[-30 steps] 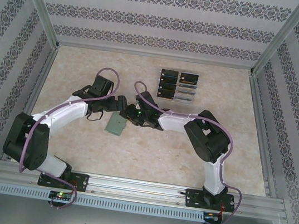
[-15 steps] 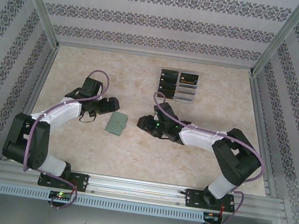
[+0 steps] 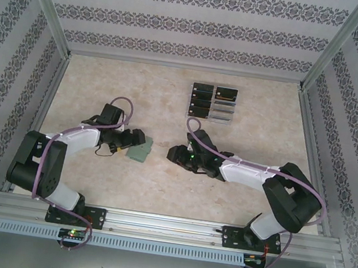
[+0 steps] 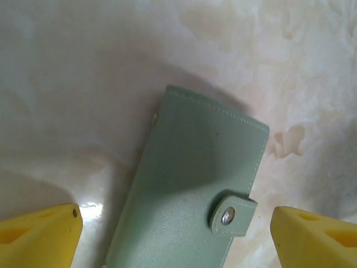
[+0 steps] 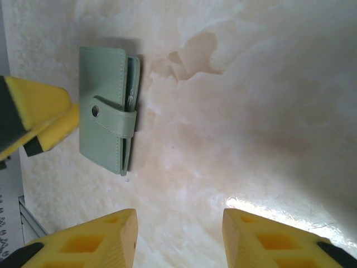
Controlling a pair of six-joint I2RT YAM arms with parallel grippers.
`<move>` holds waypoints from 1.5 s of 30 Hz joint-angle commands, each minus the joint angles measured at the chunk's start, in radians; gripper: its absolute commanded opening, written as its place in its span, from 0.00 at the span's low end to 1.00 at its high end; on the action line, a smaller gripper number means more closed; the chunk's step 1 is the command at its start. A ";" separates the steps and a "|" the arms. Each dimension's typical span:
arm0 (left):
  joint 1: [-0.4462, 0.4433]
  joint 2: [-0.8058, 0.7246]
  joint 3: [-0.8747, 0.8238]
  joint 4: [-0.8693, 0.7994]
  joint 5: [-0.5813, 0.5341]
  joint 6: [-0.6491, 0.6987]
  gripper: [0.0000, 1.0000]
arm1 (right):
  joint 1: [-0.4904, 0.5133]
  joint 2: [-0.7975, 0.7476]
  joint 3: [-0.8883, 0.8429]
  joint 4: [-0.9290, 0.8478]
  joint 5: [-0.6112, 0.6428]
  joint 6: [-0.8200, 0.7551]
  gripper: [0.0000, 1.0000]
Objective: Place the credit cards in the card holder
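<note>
Card holder (image 4: pixel 189 184) lies shut on the tabletop (image 4: pixel 83 84), snap tab fastened, in the same spot as half a second ago. Left claw (image 4: pixel 175 223), then beside it, now straddles it, fingers released and wide apart. The holder's long axis runs forward between the fingers, leaning right, with the tab nearer the right finger. Right claw (image 5: pixel 178 223) stands apart from it, released and empty.

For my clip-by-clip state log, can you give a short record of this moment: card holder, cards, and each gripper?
card holder: closed, tab snapped shut, lying flat on the table
credit cards: black, in the clear rack at the far side
left gripper: open, fingers either side of the card holder, not gripping it
right gripper: open, empty, over bare table beside the card holder
</note>
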 commanded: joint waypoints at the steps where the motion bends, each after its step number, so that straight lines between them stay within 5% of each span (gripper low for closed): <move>1: -0.049 -0.003 -0.027 0.061 0.034 -0.048 0.89 | -0.015 -0.020 -0.011 -0.014 0.010 -0.029 0.45; 10: -0.234 -0.115 -0.067 0.151 -0.030 -0.212 0.89 | -0.042 -0.032 -0.010 -0.032 0.001 -0.048 0.45; 16: -0.227 -0.213 -0.038 -0.003 -0.277 -0.206 0.94 | -0.050 -0.048 -0.001 -0.070 0.011 -0.077 0.45; 22: -0.207 -0.256 -0.086 0.003 -0.386 -0.301 0.89 | -0.049 -0.064 0.043 -0.176 0.069 -0.163 0.45; 45: -0.207 -0.033 -0.253 0.591 -0.315 -0.569 0.70 | -0.052 -0.037 0.088 -0.202 0.067 -0.213 0.45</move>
